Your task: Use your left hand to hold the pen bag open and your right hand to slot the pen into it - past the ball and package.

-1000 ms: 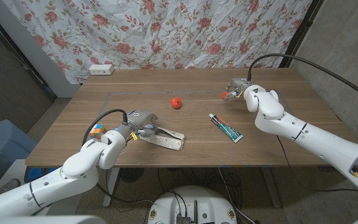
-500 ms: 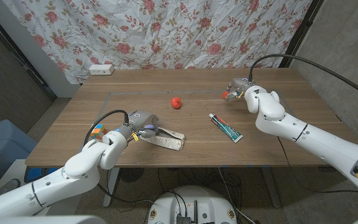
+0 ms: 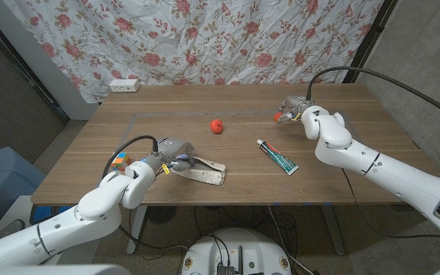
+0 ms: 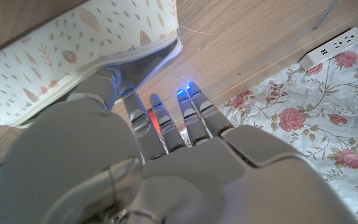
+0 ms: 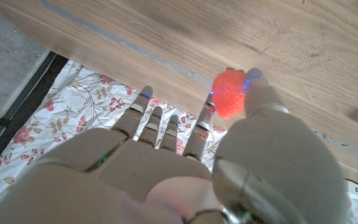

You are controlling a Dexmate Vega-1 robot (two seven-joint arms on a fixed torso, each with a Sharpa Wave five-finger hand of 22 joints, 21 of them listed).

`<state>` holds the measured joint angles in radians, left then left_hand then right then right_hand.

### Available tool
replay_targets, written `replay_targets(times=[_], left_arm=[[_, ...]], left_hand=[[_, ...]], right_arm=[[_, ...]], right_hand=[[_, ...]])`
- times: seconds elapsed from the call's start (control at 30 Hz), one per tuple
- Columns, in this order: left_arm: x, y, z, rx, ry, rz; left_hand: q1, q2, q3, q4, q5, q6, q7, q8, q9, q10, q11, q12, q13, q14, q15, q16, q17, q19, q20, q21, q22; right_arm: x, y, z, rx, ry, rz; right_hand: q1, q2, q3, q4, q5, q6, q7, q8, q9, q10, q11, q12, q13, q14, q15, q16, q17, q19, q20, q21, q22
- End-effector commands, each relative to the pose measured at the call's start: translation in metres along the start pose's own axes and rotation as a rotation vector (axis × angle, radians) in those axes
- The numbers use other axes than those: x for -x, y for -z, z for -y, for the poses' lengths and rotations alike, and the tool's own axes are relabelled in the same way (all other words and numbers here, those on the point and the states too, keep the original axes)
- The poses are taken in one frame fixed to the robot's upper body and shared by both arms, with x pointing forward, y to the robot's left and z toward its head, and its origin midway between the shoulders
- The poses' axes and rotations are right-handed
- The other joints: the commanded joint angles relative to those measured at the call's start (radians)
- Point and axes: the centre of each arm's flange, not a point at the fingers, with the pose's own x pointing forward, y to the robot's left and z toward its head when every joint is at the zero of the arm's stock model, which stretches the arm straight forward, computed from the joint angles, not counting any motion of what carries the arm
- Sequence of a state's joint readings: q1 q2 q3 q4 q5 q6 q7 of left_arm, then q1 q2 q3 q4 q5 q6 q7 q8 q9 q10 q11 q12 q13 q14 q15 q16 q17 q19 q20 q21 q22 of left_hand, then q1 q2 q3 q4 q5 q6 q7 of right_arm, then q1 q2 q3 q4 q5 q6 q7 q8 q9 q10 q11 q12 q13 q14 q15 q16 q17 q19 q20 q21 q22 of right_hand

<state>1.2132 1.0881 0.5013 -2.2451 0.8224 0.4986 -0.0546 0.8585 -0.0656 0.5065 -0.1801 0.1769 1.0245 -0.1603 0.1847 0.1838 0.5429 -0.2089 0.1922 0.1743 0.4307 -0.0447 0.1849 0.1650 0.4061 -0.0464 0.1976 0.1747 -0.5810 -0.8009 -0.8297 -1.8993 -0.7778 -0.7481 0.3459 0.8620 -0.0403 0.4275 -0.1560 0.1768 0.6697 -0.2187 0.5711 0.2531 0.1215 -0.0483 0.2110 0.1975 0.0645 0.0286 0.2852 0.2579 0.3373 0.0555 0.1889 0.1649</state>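
Pen bag (image 3: 199,171) lying on table (image 3: 243,191) near front edge, left of centre; cream fabric w/ leaf print, open end toward left hand (image 3: 173,156). Left hand at bag's mouth, a finger (image 4: 107,87) pressed on the grey lip per left wrist view; other fingers extended past it, apart. Whether lip is actually pinched: can't tell.

Right hand (image 3: 294,109) at far right of table, near back edge, fingers spread; thumb touching a small red-orange object (image 5: 229,99), prob. a strawberry. Held or merely touched: can't tell.

Red ball (image 3: 216,126) mid-table, well apart from both hands. Package (image 3: 277,156) (flat tube, white/green, white cap end) lying diagonal btw ball and right arm; print unreadable.

Open wood btw ball and package, and btw package and bag. Faint rectangular line marked on tabletop. Coloured cube (image 3: 119,160) just beside left forearm at left edge. White power strip (image 3: 124,85) at back-left corner, no legible label.
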Motion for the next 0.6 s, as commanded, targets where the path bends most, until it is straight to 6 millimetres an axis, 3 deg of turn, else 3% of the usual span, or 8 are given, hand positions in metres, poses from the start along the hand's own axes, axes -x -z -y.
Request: replay_targets(times=[0.03, 0.6], left_arm=[[0.0063, 0.0067, -0.0035, -0.028, 0.021, -0.011], [0.0071, 0.0112, -0.0087, -0.036, 0.037, -0.005]], left_hand=[[0.015, -0.002, -0.008, 0.002, 0.003, -0.023, -0.003, -0.007, 0.001, -0.006, 0.001, -0.004, 0.004, 0.003, -0.094, -0.003, 0.004, 0.009, -0.003, 0.002, 0.002], [0.019, -0.017, -0.043, 0.009, 0.004, -0.133, 0.030, -0.015, 0.001, -0.027, 0.004, -0.008, 0.005, -0.012, -0.093, -0.006, 0.006, 0.002, -0.007, 0.000, 0.002]], right_arm=[[0.0029, -0.0004, -0.0007, -0.002, -0.001, -0.001], [0.0080, 0.0000, -0.0011, -0.005, 0.009, -0.006]], right_hand=[[0.003, 0.006, -0.001, 0.000, 0.000, 0.008, -0.002, 0.004, 0.005, 0.011, 0.001, -0.003, 0.003, 0.009, -0.004, 0.002, 0.003, 0.008, -0.007, 0.000, 0.003], [0.002, 0.008, -0.004, 0.000, 0.000, 0.005, -0.002, 0.003, 0.004, 0.011, 0.000, -0.004, 0.004, 0.008, -0.004, 0.001, 0.004, 0.008, -0.008, 0.000, 0.003]])
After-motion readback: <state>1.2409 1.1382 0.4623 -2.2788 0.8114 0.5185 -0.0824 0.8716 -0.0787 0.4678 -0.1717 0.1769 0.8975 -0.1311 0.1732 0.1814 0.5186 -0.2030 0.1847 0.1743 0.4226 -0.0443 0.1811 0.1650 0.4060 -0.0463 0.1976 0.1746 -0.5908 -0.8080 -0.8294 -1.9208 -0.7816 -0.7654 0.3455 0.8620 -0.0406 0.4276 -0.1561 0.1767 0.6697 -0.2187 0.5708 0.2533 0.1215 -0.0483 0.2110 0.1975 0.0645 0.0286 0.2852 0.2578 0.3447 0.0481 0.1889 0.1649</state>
